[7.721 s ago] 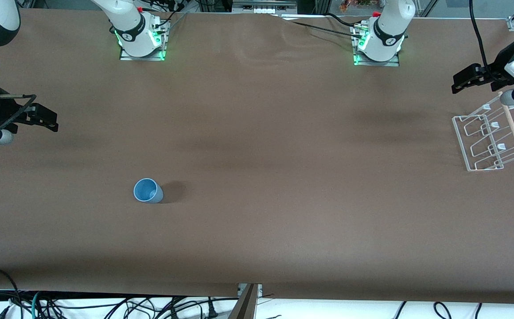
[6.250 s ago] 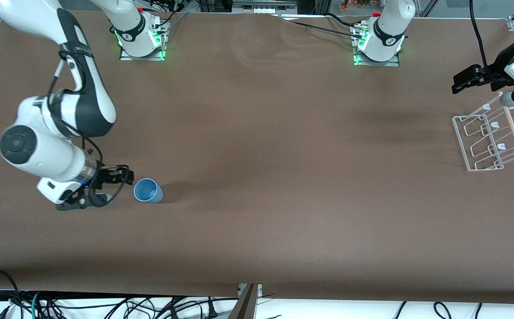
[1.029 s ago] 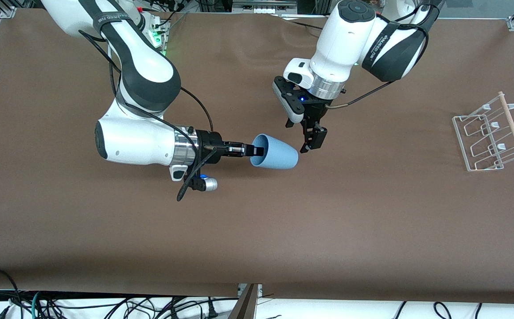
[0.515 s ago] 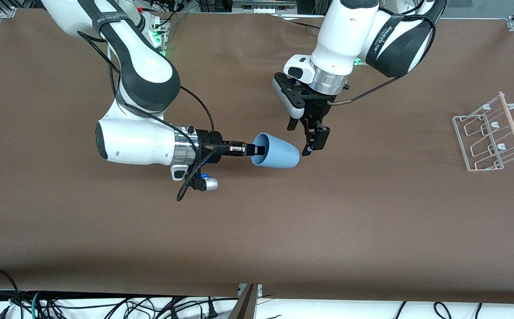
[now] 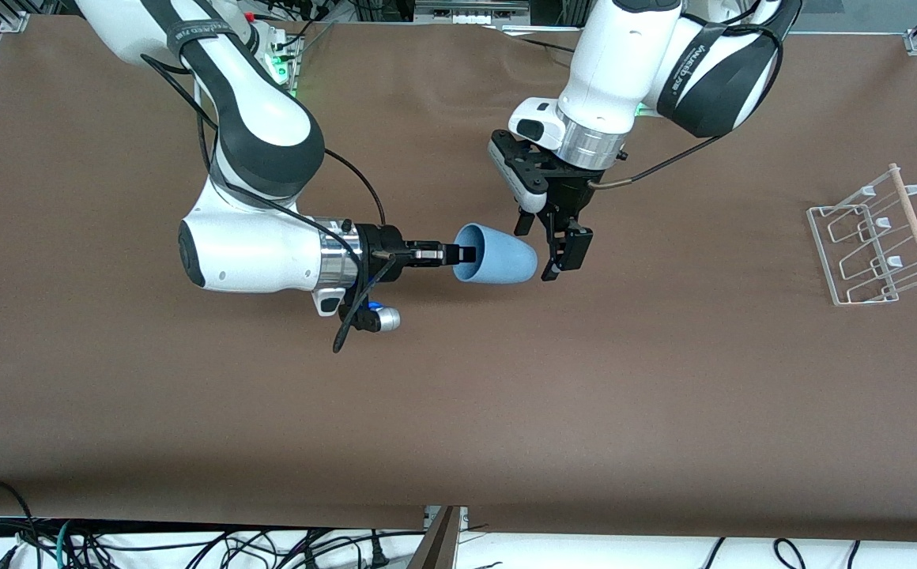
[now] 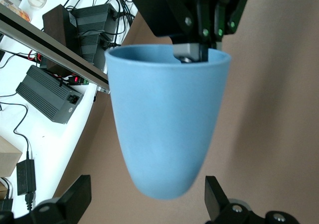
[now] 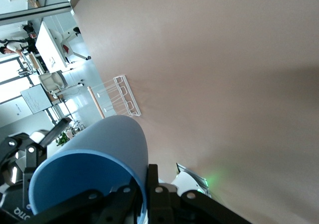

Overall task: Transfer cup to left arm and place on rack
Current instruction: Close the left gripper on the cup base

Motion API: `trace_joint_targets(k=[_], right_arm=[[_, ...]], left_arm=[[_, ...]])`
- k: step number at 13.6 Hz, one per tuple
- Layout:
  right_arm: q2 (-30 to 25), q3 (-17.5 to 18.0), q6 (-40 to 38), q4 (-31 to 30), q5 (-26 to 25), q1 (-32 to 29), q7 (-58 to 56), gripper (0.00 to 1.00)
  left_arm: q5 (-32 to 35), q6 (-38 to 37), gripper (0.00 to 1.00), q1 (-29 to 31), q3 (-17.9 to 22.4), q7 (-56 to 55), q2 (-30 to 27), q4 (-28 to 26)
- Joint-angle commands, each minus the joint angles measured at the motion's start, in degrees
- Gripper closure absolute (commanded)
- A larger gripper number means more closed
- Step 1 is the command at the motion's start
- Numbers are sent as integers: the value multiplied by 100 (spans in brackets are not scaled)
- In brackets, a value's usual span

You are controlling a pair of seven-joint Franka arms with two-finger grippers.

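Left wrist view: the tapered light-blue plastic cup (image 6: 167, 122), rim-pinched by the right gripper (image 5: 458, 254), should be centred between the left gripper's (image 5: 547, 249) spread fingers (image 6: 75, 196) before closing.

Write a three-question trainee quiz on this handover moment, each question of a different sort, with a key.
1. True or false: the cup rests on the table.
2. Multiple choice: which gripper is shut on the cup's rim? A) the right gripper B) the left gripper C) both
3. Short answer: is anything hanging on the rack yet?

Key
1. False: it is held on its side, up in the air.
2. A. The left gripper is open, its fingers either side of the cup's closed end.
3. No; the rack stands bare toward the left arm's end of the table.
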Motion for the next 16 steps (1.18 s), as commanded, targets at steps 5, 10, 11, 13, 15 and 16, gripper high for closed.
trace_joint_targets(k=[5,10,11,13,15,16], right_arm=[[-18,81,-87,62,136,93,29,100],[-18,125,-87,62,127,84,187,100],[-18,125,-87,62,127,84,187,100],[-18,125,-87,71,127,84,187,100],[-9,116,-87,62,127,75,161,1],[-9,116,-87,62,127,40,170,0]], left_arm=[[155,88,0,-56,-12,46,364,234],[163,202,50,-56,-3,73,426,234],[172,202,75,-56,6,90,408,234],[172,194,100,-39,6,47,364,226],[172,185,100,5,41,46,303,226],[164,176,100,22,58,38,285,226]])
